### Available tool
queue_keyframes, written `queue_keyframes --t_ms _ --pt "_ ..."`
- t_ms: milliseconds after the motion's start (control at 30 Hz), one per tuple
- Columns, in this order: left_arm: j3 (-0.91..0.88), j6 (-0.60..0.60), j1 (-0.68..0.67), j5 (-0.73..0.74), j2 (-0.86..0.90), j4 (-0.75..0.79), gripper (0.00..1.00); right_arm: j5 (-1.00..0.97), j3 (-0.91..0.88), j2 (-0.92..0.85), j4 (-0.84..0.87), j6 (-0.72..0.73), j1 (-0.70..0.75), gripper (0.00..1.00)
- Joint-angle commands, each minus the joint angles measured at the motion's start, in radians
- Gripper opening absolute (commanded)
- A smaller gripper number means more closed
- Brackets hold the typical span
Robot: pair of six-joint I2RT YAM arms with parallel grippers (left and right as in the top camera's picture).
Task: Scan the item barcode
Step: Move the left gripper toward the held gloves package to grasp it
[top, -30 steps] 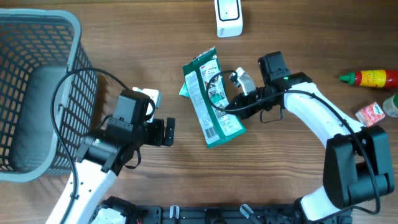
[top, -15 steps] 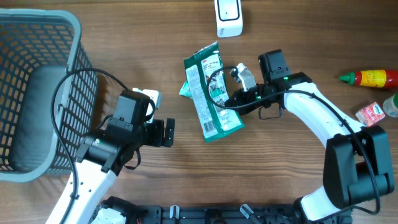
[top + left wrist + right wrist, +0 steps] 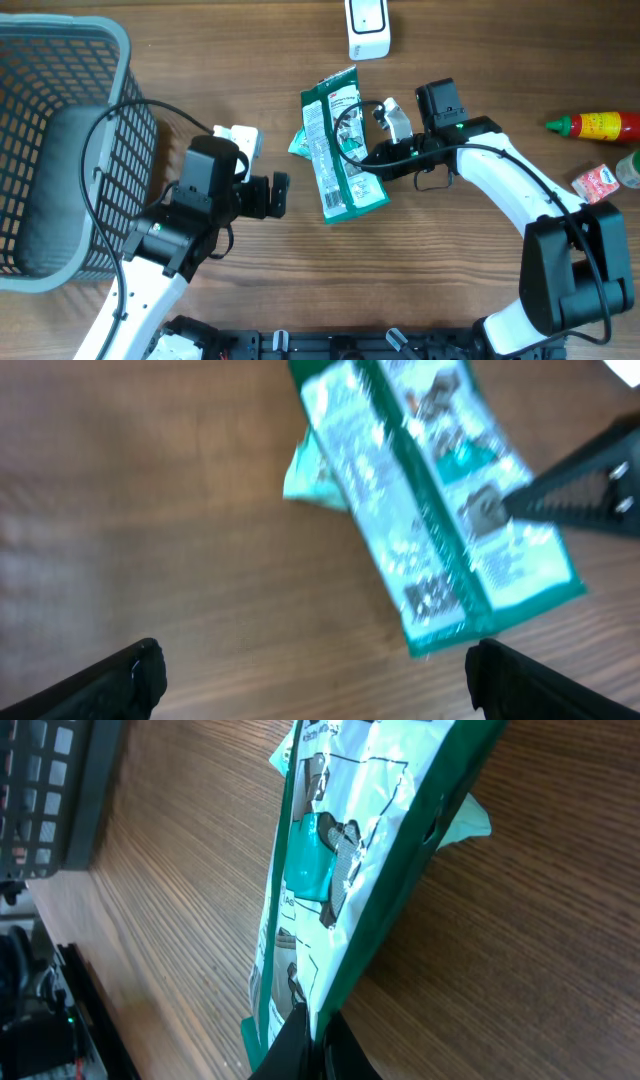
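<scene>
Left gripper (image 3: 278,196) spread wide, right gripper (image 3: 362,160) pinching the green packet (image 3: 335,150)

Just right of the grey basket (image 3: 118,60), the left gripper hovers over the wooden table (image 3: 250,290), fingers apart and touching nothing. Beside it, the green packet stands tilted, its right edge clamped between the right gripper's closed fingers. A dark printed patch near its lower end is the barcode.

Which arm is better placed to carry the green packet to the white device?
Right. The right gripper is shut on the green packet and is nearer the white device. The left gripper stands open, empty, apart from the packet.
</scene>
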State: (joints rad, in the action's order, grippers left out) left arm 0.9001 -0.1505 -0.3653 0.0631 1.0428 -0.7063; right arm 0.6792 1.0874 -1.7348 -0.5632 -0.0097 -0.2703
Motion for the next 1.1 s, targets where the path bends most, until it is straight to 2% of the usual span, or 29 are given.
queue_keyframes --t_ms 0,133,333,433,633,733,867,1067 --pt "-0.001 0.002 0.004 0.066 0.010 0.119 1.00 0.009 -0.001 -0.009 0.003 0.040 -0.001 0.04" --pt "-0.001 -0.049 0.004 0.126 0.070 0.261 1.00 0.009 -0.001 -0.009 0.003 0.070 -0.001 0.04" --pt "-0.001 -0.336 0.074 0.142 0.301 0.396 1.00 0.009 -0.002 -0.009 0.003 0.088 -0.001 0.04" --pt "-0.001 -0.441 0.138 0.304 0.428 0.421 1.00 0.009 -0.001 -0.009 0.004 0.091 -0.001 0.04" --pt "-0.001 -0.468 0.240 0.718 0.594 0.510 1.00 0.010 -0.002 -0.009 0.002 0.092 -0.001 0.04" --pt "-0.001 -0.470 0.269 0.855 0.643 0.535 1.00 0.010 -0.001 -0.009 0.002 0.092 -0.001 0.04" --pt "-0.001 -0.487 0.278 0.925 0.662 0.534 1.00 0.066 -0.001 -0.009 0.002 0.092 -0.001 0.04" --pt "-0.001 -0.487 0.277 0.925 0.662 0.519 1.00 0.365 -0.001 -0.008 0.006 0.092 0.007 0.04"
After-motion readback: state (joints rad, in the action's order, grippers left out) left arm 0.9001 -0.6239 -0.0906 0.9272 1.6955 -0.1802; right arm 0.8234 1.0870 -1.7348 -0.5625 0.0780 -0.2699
